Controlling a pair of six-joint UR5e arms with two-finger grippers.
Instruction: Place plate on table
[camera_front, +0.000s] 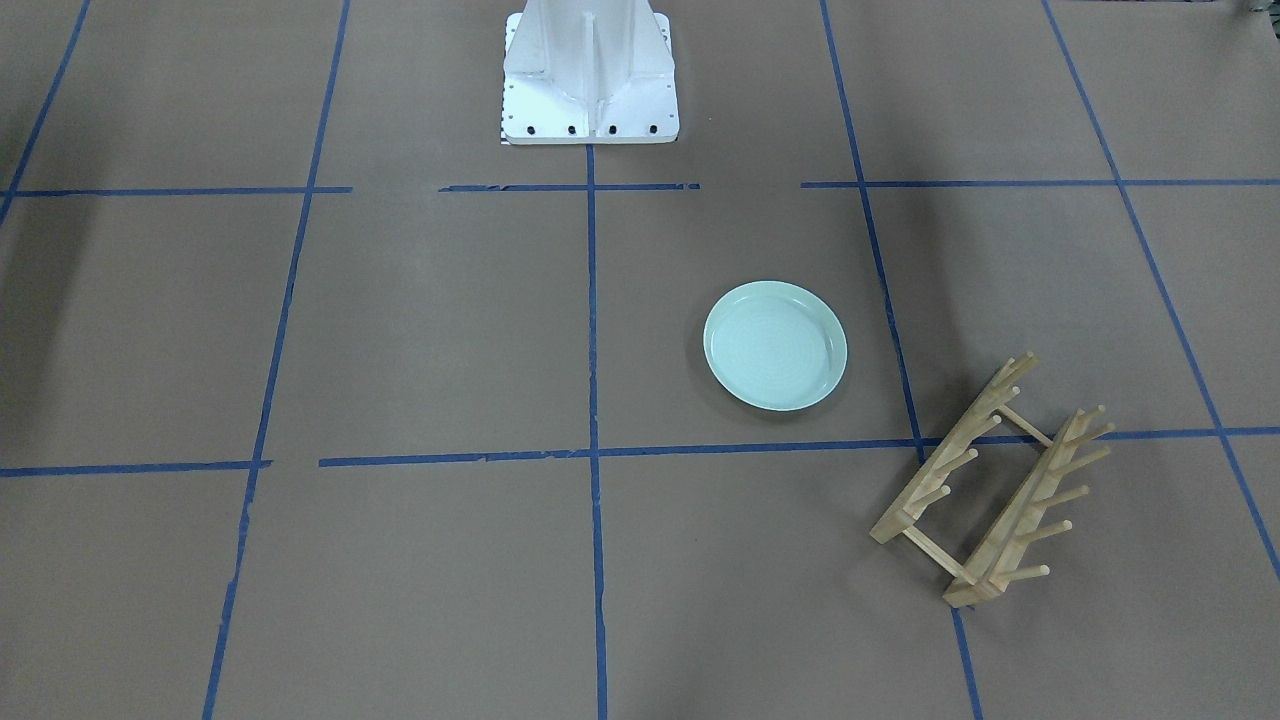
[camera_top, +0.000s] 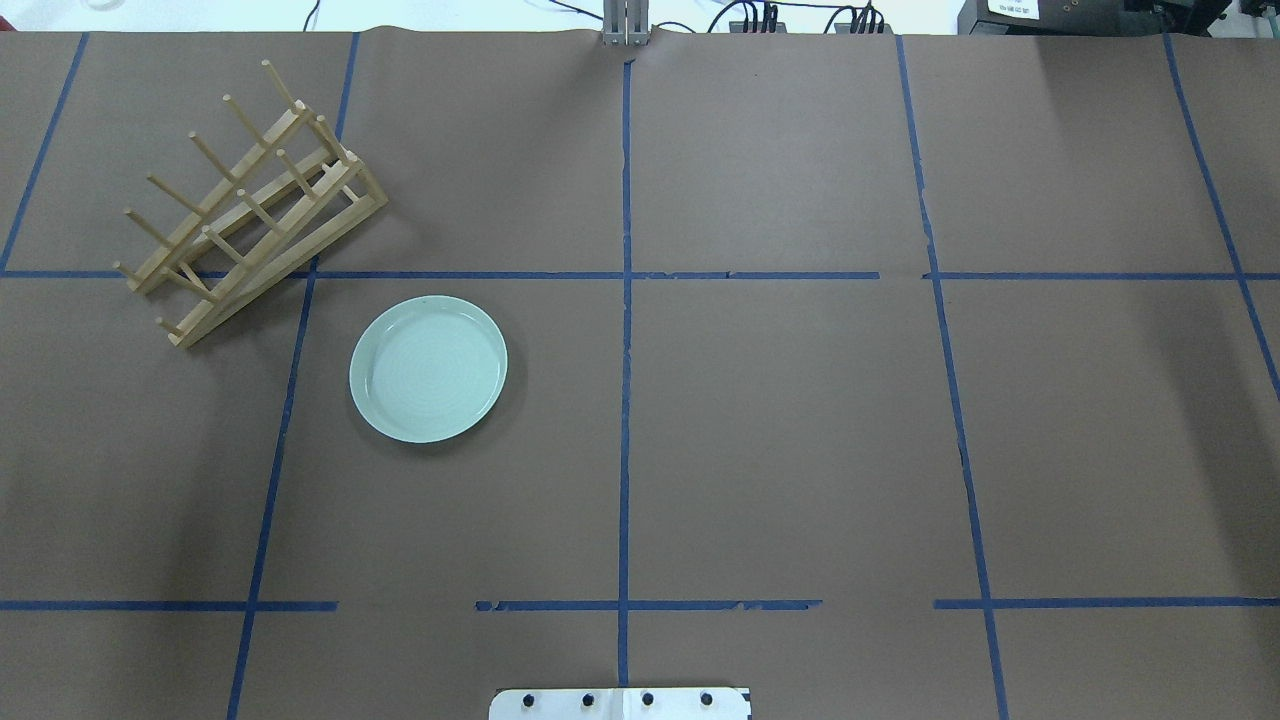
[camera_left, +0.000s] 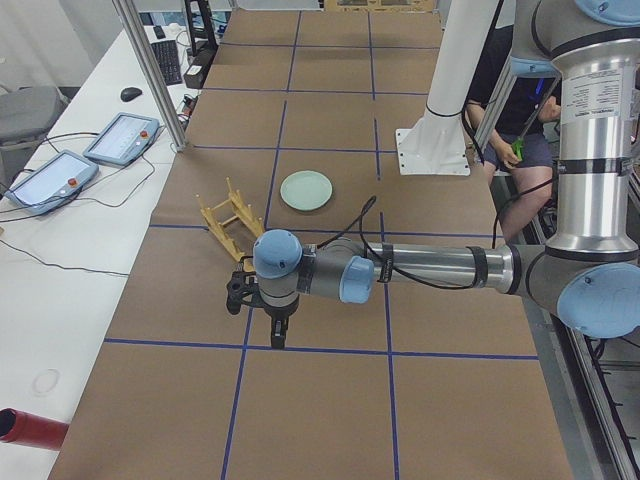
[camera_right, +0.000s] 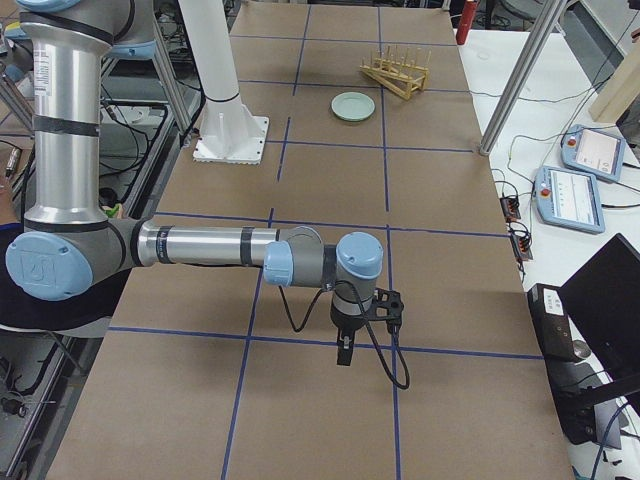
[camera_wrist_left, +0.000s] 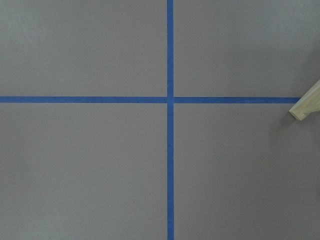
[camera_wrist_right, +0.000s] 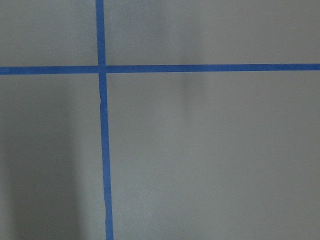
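The pale mint-green plate (camera_front: 775, 345) lies flat and upright on the brown table (camera_front: 450, 330), apart from the wooden rack; it also shows in the overhead view (camera_top: 428, 368) and both side views (camera_left: 306, 190) (camera_right: 354, 105). No gripper touches it. My left gripper (camera_left: 277, 335) shows only in the exterior left view, pointing down over a tape line well away from the plate; I cannot tell if it is open or shut. My right gripper (camera_right: 345, 352) shows only in the exterior right view, far from the plate; I cannot tell its state either. Both wrist views show bare table, but for a corner of the rack in the left one.
The wooden peg rack (camera_front: 995, 480) (camera_top: 250, 205) stands beside the plate with no plate in it; one corner of it shows in the left wrist view (camera_wrist_left: 307, 102). The white robot base (camera_front: 590, 70) stands at the table's edge. Tablets (camera_left: 120, 138) lie on a side bench.
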